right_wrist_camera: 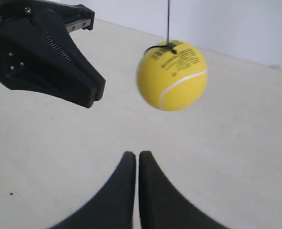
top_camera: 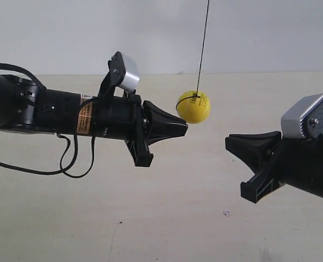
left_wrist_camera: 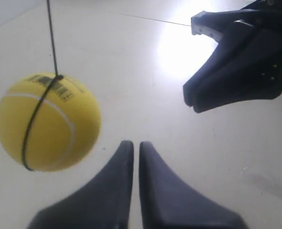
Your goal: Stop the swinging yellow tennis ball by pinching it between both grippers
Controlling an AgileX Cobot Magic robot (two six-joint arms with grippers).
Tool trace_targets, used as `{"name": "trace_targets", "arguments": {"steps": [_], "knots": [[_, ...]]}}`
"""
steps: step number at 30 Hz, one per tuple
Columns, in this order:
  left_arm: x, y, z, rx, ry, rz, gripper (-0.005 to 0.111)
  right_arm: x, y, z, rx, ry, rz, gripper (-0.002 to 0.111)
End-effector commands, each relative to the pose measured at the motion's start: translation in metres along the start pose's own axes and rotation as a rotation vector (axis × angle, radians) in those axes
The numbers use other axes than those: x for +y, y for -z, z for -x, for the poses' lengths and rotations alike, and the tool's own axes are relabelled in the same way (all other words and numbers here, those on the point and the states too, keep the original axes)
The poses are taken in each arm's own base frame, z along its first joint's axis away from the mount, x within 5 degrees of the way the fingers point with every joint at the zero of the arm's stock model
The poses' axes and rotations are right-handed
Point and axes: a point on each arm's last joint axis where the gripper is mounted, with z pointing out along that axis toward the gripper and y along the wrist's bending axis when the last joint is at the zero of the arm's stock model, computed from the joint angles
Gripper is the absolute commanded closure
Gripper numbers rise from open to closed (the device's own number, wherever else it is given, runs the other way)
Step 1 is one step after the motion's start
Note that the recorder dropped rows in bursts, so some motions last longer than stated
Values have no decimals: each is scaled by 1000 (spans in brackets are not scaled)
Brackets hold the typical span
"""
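Observation:
The yellow tennis ball (top_camera: pixel 194 107) hangs on a thin black string (top_camera: pixel 203 43) above the table. It sits just above and beyond the tip of my left gripper (top_camera: pixel 184 129), the arm at the exterior view's left. The left wrist view shows the ball (left_wrist_camera: pixel 47 121) large and off to one side of my shut left gripper (left_wrist_camera: pixel 132 143), apart from it. My right gripper (top_camera: pixel 228 143) points at the ball from the other side, lower and farther off. In the right wrist view the ball (right_wrist_camera: pixel 172 75) hangs beyond my shut right gripper (right_wrist_camera: pixel 134 153). Neither gripper holds anything.
A pale table top (top_camera: pixel 166 218) lies below both arms, with a white wall (top_camera: pixel 259 33) behind. Black cables (top_camera: pixel 68 164) droop under the left arm. Each wrist view shows the other gripper opposite: the right gripper (left_wrist_camera: pixel 191 98) and the left gripper (right_wrist_camera: pixel 95 93).

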Motion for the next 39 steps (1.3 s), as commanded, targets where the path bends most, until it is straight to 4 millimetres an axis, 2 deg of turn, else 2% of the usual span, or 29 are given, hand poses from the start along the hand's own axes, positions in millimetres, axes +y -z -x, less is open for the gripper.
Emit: {"name": "trace_targets", "arguments": {"steps": [1, 8, 14, 23, 39], "knots": [[4, -2, 0, 20, 1, 55, 102, -1, -1, 4, -43, 17, -9, 108], [14, 0, -4, 65, 41, 165, 102, -14, -13, 18, -15, 64, -50, 108], [18, 0, -2, 42, -12, 211, 102, -16, -15, 22, -21, 111, -53, 108], [5, -2, 1, 8, -72, 64, 102, -16, -15, 18, 28, 123, -44, 108], [6, -2, 2, -3, -146, 83, 102, -23, -20, 28, 27, 207, -74, 108]]}}
